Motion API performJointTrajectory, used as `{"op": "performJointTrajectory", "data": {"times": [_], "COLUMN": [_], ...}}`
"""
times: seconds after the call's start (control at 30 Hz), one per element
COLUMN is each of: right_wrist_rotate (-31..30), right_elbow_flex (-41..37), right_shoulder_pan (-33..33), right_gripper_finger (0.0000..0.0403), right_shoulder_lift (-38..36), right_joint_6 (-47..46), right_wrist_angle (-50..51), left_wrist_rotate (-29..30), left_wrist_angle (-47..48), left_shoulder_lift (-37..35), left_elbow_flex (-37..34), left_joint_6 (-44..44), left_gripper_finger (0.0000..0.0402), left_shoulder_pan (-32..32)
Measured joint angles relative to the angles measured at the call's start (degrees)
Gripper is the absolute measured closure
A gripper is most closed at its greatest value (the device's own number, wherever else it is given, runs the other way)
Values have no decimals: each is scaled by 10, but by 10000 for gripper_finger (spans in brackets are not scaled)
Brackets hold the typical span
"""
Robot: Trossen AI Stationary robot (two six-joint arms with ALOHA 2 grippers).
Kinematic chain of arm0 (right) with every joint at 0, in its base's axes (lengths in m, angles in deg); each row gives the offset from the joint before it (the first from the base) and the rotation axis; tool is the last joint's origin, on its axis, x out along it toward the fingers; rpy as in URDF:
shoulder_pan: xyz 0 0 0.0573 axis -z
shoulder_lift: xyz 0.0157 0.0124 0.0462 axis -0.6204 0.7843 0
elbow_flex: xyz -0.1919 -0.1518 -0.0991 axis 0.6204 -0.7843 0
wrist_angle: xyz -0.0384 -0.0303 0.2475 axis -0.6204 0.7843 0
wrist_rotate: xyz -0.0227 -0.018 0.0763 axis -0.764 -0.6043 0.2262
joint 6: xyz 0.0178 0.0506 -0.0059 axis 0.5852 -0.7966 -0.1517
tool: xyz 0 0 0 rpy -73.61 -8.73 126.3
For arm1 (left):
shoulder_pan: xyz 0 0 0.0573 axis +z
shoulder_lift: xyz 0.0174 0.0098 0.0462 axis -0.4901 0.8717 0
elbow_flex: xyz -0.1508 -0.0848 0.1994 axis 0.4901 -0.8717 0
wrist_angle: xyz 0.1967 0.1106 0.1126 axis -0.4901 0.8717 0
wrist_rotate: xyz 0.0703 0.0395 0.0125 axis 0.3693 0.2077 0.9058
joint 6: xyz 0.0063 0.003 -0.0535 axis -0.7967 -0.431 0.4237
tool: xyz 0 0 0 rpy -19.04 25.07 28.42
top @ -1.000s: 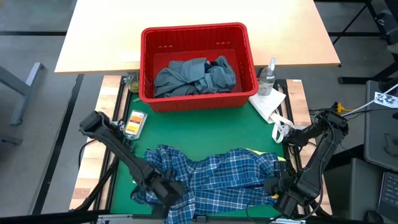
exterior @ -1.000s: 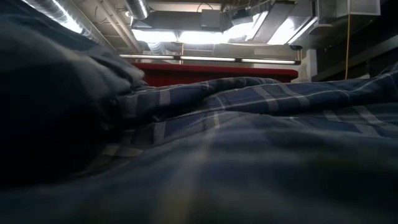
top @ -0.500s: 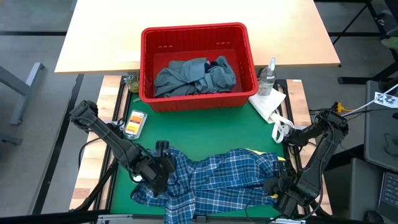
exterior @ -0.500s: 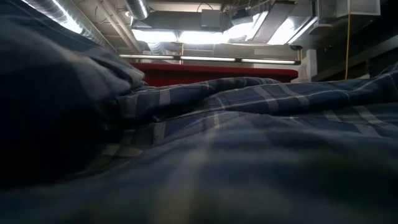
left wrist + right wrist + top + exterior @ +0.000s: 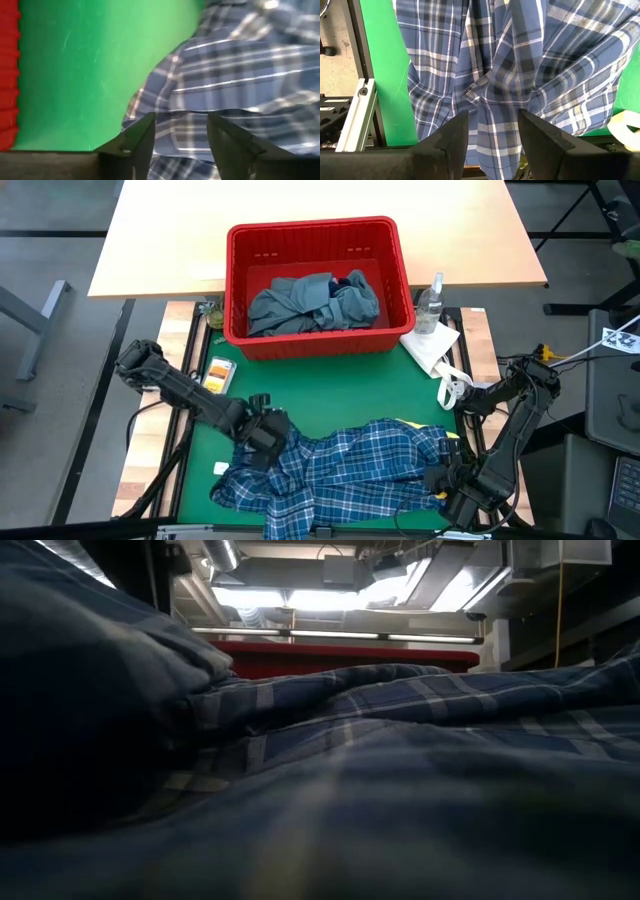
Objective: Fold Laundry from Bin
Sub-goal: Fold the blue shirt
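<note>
Plaid shirt (image 5: 335, 465) out of the bin (image 5: 318, 340), crumpled and unfolded on green mat (image 5: 330, 395). Grey-blue garment (image 5: 300, 302) yet to unload. Left gripper (image 5: 177, 142) open over the shirt's edge, gripping nothing; right gripper (image 5: 492, 135) open above cloth.

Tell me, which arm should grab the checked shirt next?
Probably the left: its open tool sits right at the plaid shirt's upper left edge. The right tool, also open, waits at the other end.
</note>
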Motion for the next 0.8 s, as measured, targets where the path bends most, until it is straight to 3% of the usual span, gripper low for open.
{"op": "performJointTrajectory", "data": {"times": [0.17, 0.53, 0.67, 0.8], "right_wrist_rotate": [0, 0, 0, 0], "right_elbow_flex": [0, 0, 0, 0], "right_shoulder_pan": [0, 0, 0, 0], "right_gripper_finger": [233, 233, 233, 233], "right_shoulder_lift": [0, 0, 0, 0], "right_joint_6": [-1, -2, -2, -2], "right_wrist_angle": [0, 0, 0, 0], "left_wrist_rotate": [-70, -212, -221, -219], "left_wrist_angle": [-7, -87, -85, -86], "left_shoulder_lift": [0, 0, 0, 0], "left_elbow_flex": [-50, -142, -147, -147], "left_joint_6": [0, 11, 10, 0], "left_gripper_finger": [206, 221, 238, 287], "left_shoulder_pan": [45, 82, 77, 70]}}
